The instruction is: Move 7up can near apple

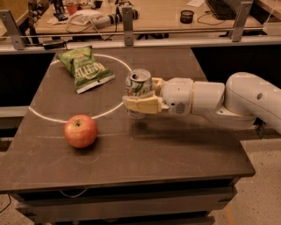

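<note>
Gripper [139, 102] at frame centre is clamped on 7up can [138, 83] mid-body; can is judged light, thin-walled, dentable, slippery. Apple [80, 131] is noted lower left, well apart.

Dark brown table [184, 149] with white circle line [48, 118], metal rail [189, 41] behind — cluttered wooden desk [167, 15] beyond, pale speckled floor [263, 189], warm light.

- This looks like a robotics lab with office desks.
- A dark worktop [175, 145] has a white circle [44, 116] marked on it.
- A white robot arm [237, 99] reaches over the worktop from the right, its end effector [138, 94] clasped round a can [139, 83].
- Behind a metal rail [127, 19], a wooden desk [167, 17] carries cables, a keyboard [221, 8] and a cup [187, 16].
</note>
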Available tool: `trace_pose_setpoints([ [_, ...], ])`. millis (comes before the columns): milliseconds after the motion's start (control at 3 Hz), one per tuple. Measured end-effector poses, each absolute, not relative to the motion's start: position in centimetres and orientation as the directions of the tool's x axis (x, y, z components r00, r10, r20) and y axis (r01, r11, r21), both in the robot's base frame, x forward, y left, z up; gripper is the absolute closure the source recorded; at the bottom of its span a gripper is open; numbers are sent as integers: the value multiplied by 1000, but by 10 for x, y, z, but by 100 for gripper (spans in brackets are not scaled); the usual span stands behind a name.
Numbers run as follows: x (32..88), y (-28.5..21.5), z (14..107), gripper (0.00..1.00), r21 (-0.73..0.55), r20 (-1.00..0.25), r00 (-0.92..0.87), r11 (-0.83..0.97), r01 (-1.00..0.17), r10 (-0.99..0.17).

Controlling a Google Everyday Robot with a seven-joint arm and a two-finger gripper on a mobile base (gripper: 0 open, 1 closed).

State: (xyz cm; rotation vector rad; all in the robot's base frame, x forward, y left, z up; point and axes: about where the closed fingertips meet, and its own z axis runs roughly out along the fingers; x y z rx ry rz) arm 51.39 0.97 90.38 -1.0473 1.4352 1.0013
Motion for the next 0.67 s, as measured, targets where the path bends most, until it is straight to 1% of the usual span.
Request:
trace_pose_setpoints([
  [667,502,33,902,100,39,-994,-60,215,-976,-91],
])
